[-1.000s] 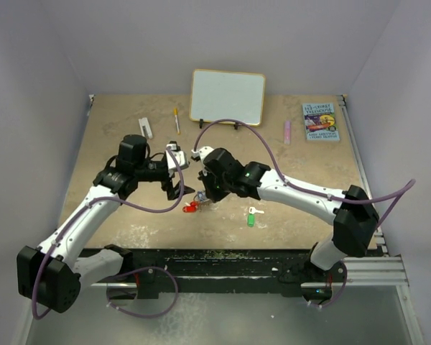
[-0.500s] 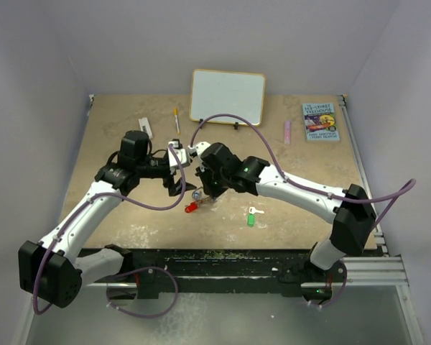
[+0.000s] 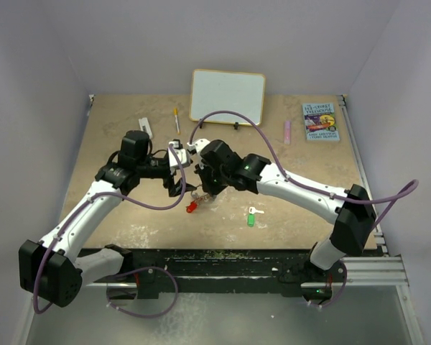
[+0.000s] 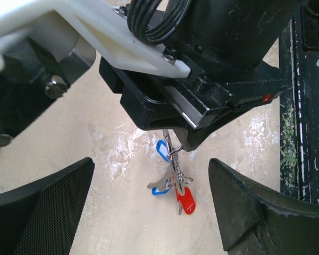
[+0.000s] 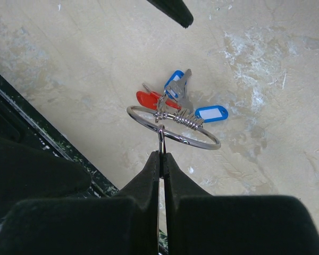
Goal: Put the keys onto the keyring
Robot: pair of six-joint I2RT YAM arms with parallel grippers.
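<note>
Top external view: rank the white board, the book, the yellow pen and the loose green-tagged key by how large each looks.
Largest to smallest:
1. white board
2. book
3. yellow pen, long but very thin
4. green-tagged key, smallest even though it lies nearer the arms' bases than the others

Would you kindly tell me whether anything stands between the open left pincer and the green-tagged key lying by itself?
Yes. The right pincer, shut on the keyring, hangs between the left pincer and the green-tagged key, with the red and blue tags dangling under it. Nothing else visible is in the way.
</note>
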